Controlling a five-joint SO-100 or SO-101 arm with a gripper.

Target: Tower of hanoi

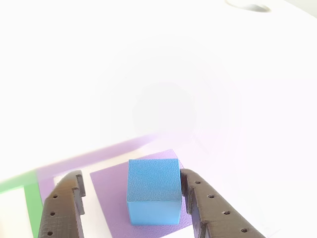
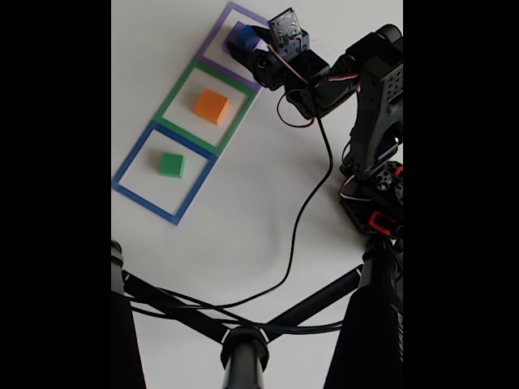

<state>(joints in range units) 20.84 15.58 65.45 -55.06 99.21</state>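
A small blue cube (image 1: pixel 153 191) sits on a flat purple block (image 1: pixel 110 191) inside the purple tape square (image 2: pixel 261 19). My gripper (image 1: pixel 131 174) is open around the cube: the right finger (image 1: pixel 210 206) is against its right side, while the left finger (image 1: pixel 64 208) stands well clear of it. In the fixed view the gripper (image 2: pixel 249 50) hangs over the blue cube (image 2: pixel 246 36) at the top. An orange block (image 2: pixel 212 106) lies in the green tape square (image 2: pixel 176 91). A green block (image 2: pixel 171 164) lies in the blue tape square (image 2: pixel 134 158).
The arm's base (image 2: pixel 375 190) stands at the right of the fixed view, and a black cable (image 2: pixel 304 211) trails from it across the white table. Black tripod legs (image 2: pixel 243 340) cross the bottom. A strip of green tape (image 1: pixel 32 208) shows at the lower left of the other view.
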